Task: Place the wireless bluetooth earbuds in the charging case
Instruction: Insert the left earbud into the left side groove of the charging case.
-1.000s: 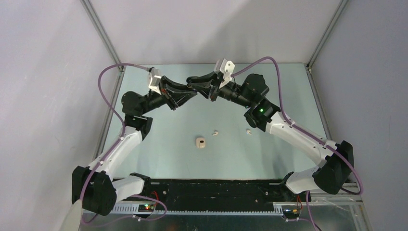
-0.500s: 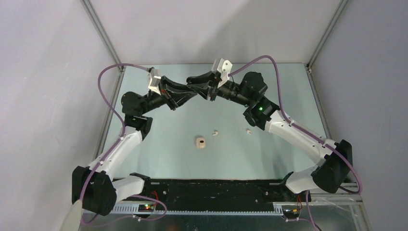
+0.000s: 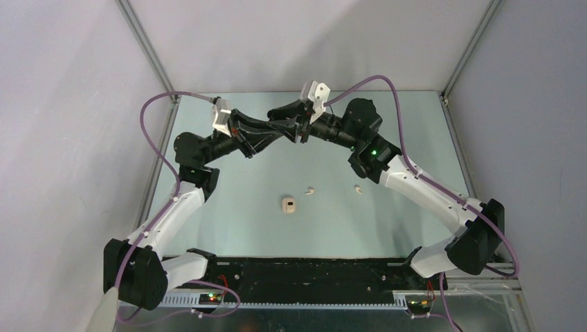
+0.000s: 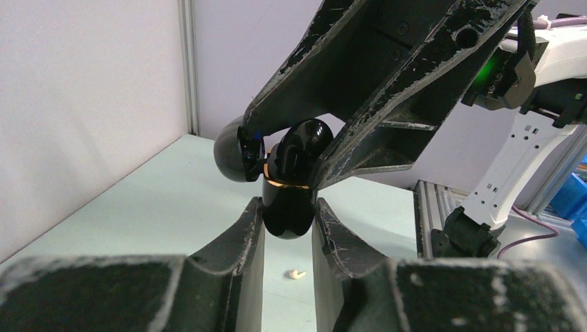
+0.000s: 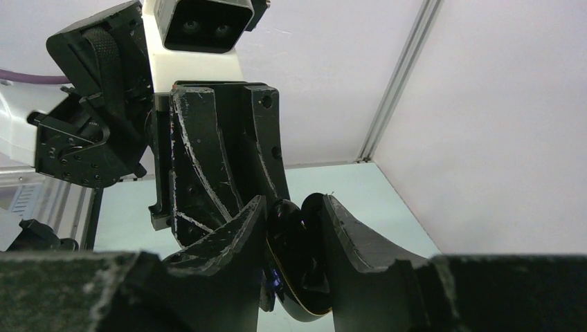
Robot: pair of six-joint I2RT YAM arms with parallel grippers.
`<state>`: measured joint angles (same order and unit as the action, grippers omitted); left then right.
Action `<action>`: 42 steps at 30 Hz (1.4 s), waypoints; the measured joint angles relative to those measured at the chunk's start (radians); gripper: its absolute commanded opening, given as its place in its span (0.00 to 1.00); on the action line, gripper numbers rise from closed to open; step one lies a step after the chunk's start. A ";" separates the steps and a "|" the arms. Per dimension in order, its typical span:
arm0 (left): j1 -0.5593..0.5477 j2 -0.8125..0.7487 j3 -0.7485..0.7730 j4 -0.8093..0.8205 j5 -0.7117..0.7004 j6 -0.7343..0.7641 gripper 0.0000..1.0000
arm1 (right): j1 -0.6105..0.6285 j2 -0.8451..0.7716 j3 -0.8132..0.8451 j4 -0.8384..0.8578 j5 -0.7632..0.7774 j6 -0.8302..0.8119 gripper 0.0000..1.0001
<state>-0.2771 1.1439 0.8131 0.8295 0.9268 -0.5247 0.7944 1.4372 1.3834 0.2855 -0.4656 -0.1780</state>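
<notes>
Above the table, inside its edges, left tool grips case.

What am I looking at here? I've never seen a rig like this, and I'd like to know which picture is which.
Two robot arms are bolted to the near edge of a pale table. The wide picture comes from a fixed camera above and behind them. The other two come from a camera on each wrist. The left gripper clamps a glossy black charging case, apparently open, above the table. The right gripper straddles its top; whether it grips is unclear. On the table lie a cream-white case and two small white earbuds, apart from it.
</notes>
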 measured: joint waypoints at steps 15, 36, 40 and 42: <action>0.000 0.000 0.000 0.000 -0.005 0.000 0.00 | -0.001 0.000 0.003 -0.004 -0.007 -0.030 0.42; 0.002 -0.001 0.000 0.000 0.005 0.000 0.00 | -0.023 0.029 0.050 -0.003 -0.007 -0.040 0.45; 0.002 -0.002 0.000 0.000 0.004 0.000 0.00 | -0.027 0.030 0.060 -0.019 -0.015 -0.032 0.46; 0.002 -0.002 0.000 0.000 0.004 0.000 0.00 | -0.027 0.030 0.062 -0.024 -0.022 -0.031 0.46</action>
<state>-0.2756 1.1423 0.8131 0.8295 0.9306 -0.5247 0.7673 1.4673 1.4452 0.2611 -0.4877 -0.2092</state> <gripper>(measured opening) 0.280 0.457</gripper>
